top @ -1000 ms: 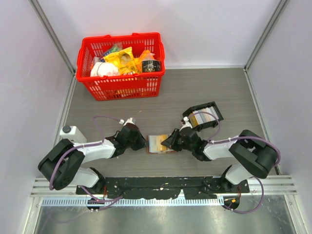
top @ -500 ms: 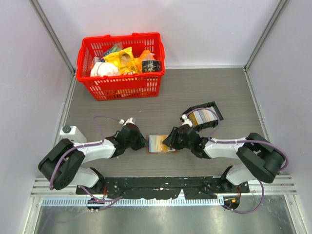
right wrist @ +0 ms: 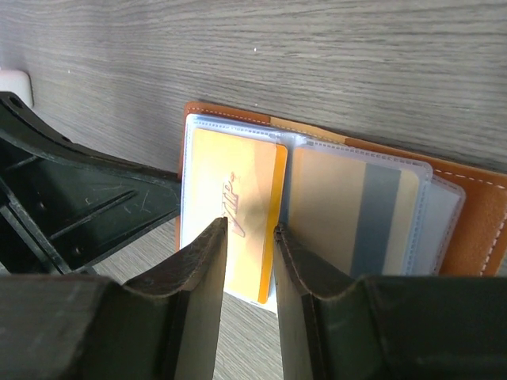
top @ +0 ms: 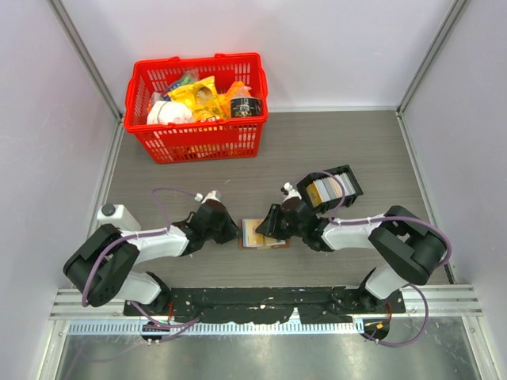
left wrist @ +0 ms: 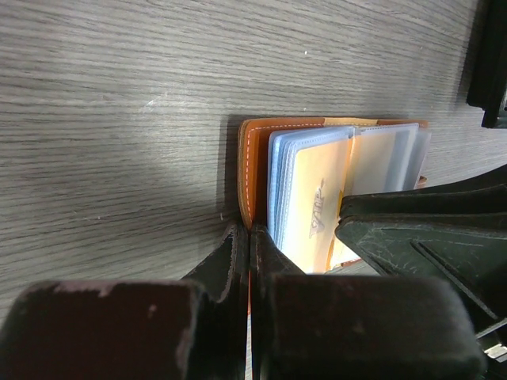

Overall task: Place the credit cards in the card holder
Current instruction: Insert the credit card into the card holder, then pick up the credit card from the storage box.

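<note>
One yellow-orange card (right wrist: 236, 212) in card holder (right wrist: 475, 229) reads "VIP".

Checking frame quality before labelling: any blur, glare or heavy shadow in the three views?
Top external: sharp, evenly lit, soft shadows only. Left wrist: left gripper dark and out of focus up close, bright glare on the yellow card, arm shadow across the table. Right wrist: right gripper fingers soft, card holder crisp.

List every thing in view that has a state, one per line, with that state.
card holder: open, flat on the table
yellow card: part way into a clear sleeve
left gripper: shut on the card holder's edge
right gripper: open, jaws astride the yellow card
red basket: full of groceries
black tray: holds more cards on edge
</note>
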`<control>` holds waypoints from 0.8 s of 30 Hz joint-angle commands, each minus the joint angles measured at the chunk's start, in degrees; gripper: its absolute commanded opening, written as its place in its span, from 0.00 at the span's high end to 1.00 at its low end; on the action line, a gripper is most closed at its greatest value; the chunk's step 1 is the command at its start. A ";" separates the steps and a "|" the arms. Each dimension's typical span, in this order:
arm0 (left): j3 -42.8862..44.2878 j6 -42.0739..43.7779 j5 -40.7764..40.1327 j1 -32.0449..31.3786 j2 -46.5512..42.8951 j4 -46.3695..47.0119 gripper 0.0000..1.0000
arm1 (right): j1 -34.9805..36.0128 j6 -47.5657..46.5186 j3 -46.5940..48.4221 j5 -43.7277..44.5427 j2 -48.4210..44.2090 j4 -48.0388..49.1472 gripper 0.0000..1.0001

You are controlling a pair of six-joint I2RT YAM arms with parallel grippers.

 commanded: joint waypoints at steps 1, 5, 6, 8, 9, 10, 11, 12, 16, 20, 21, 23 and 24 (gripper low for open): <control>-2.34 3.09 -2.33 -0.12 3.73 -11.13 1.00 | 0.20 -3.32 2.06 -3.17 0.72 2.23 0.65; -1.99 3.27 -2.51 -0.12 3.55 -11.83 1.00 | 0.11 -3.50 0.92 -6.25 -1.02 6.98 0.66; -1.99 3.27 -2.60 -0.12 3.55 -11.92 1.00 | -0.15 -3.67 2.23 -4.42 -1.99 2.54 0.66; -1.90 3.36 -2.77 -0.12 3.11 -12.53 1.00 | -0.24 -8.13 4.42 -0.99 -5.42 -5.36 0.66; -1.99 3.36 -2.95 -0.12 2.50 -12.97 1.00 | -0.41 -9.11 5.31 1.64 -8.30 -10.02 0.65; -1.99 3.44 -2.95 -0.12 2.24 -13.23 1.00 | -0.68 -10.51 6.80 3.23 -9.72 -13.29 0.65; -1.99 3.53 -3.12 -0.12 1.54 -13.58 1.00 | -1.55 -11.22 7.59 6.81 -12.96 -16.89 0.65; -1.90 3.71 -3.21 -0.12 1.01 -14.02 1.00 | -1.99 -13.32 8.73 7.98 -14.29 -18.67 0.64; -1.55 3.80 -3.91 -0.12 -1.45 -15.69 1.00 | -9.62 -18.50 14.09 16.15 -21.33 -32.91 0.60; -0.93 4.06 -3.65 -0.12 -3.13 -16.40 1.00 | -17.88 -23.88 18.14 16.78 -20.99 -40.82 0.59; -0.76 4.23 -3.56 -0.20 -3.30 -16.57 1.00 | -18.95 -25.01 19.02 16.69 -20.64 -42.31 0.59; -0.49 4.41 -3.48 -0.12 -3.65 -16.84 1.00 | -21.50 -27.12 19.81 16.08 -19.32 -43.20 0.59; -0.23 4.41 -3.39 -0.12 -3.74 -16.93 1.00 | -22.73 -27.57 20.34 15.73 -18.01 -43.55 0.59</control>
